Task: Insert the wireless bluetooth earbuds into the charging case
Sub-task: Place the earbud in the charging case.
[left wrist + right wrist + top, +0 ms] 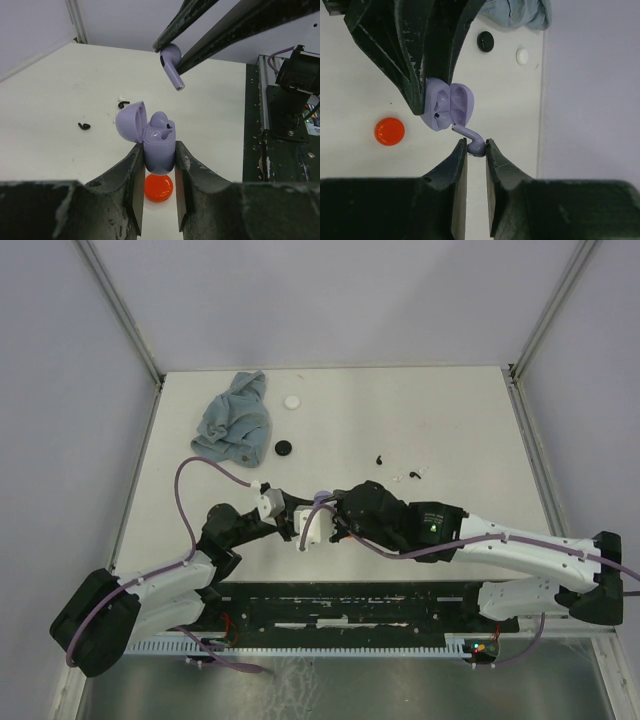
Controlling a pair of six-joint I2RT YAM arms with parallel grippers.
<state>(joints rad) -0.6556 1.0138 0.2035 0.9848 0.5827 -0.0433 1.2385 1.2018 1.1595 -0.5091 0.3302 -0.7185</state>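
My left gripper (159, 147) is shut on the lavender charging case (159, 142) and holds it upright above the table, its lid (131, 121) open to the left. One lavender earbud (160, 120) sits in a socket of the case. My right gripper (476, 142) is shut on the head of a second lavender earbud (465, 132). Its stem tip is a little above the case (447, 107). In the left wrist view this earbud (174, 75) hangs a little above the case's right side. In the top view both grippers (318, 520) meet near the table's front.
A red disc (159, 187) lies on the table under the case. Small black bits (380, 459) (412, 476) and a white bit (421, 471) lie mid-table. A black disc (284, 448), a white disc (291, 401) and a blue cloth (235, 420) lie at the back left.
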